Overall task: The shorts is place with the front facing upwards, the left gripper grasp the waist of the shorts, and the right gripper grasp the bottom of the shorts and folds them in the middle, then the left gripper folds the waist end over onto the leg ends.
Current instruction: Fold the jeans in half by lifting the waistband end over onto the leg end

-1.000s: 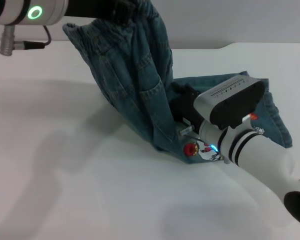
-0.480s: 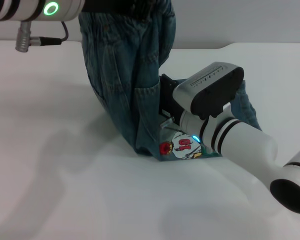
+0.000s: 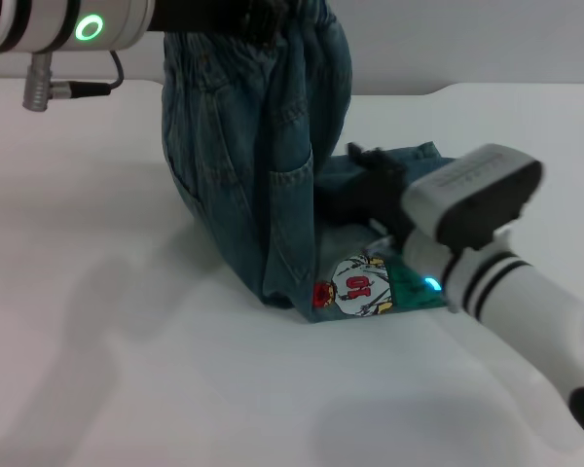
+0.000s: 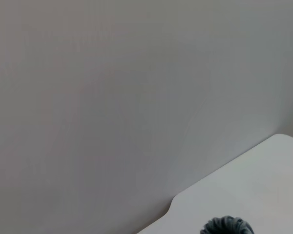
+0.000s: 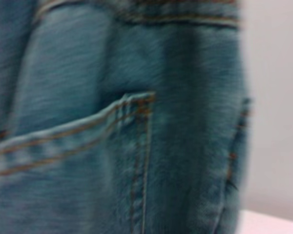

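Left gripper (image 3: 241, 14): up high, pinching the waist (image 3: 273, 24), shorts (image 3: 263, 165) hang to the table (image 3: 97, 321)
Right gripper (image 3: 375, 175): low on the leg ends (image 3: 399, 161), fingers hard to see
Cartoon print (image 3: 355, 287): showing

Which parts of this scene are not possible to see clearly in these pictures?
- Left claw: head view, cut by the top edge, buried in the waist of the shorts.
- Right claw: head view, its fingertips merge with dark denim.
- Leg ends: head view, behind the right arm.
- Right wrist view: mostly blurred denim.
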You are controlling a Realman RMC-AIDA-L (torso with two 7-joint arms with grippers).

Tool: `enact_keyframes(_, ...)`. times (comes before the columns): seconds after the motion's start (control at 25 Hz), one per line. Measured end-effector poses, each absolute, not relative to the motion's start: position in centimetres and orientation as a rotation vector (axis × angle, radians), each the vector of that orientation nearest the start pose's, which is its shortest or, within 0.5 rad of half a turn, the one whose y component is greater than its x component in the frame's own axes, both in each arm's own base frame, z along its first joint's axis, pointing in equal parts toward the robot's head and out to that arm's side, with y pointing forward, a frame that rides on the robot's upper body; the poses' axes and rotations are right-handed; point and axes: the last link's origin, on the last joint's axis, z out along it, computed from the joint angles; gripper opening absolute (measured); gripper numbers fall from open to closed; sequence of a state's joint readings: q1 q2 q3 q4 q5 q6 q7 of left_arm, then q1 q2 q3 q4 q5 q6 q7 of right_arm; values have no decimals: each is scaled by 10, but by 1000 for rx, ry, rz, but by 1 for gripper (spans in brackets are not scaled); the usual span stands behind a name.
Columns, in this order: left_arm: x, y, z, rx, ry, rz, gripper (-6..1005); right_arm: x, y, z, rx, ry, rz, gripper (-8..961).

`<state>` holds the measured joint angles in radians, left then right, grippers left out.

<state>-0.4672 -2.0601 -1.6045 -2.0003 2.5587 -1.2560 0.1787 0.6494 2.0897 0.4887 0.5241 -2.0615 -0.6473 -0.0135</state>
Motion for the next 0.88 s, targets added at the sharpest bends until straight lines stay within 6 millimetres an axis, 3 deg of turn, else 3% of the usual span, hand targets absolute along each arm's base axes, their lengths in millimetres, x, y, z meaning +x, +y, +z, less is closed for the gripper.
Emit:
enact_keyframes(0.4,-49,337,58,-2315,-616,-295,76,239,353,-101,-1927,503,620,829)
enact_keyframes(0.88,-54,336,50,-2331,-617,-281,90,284,345,-76,-1787,569,532,830)
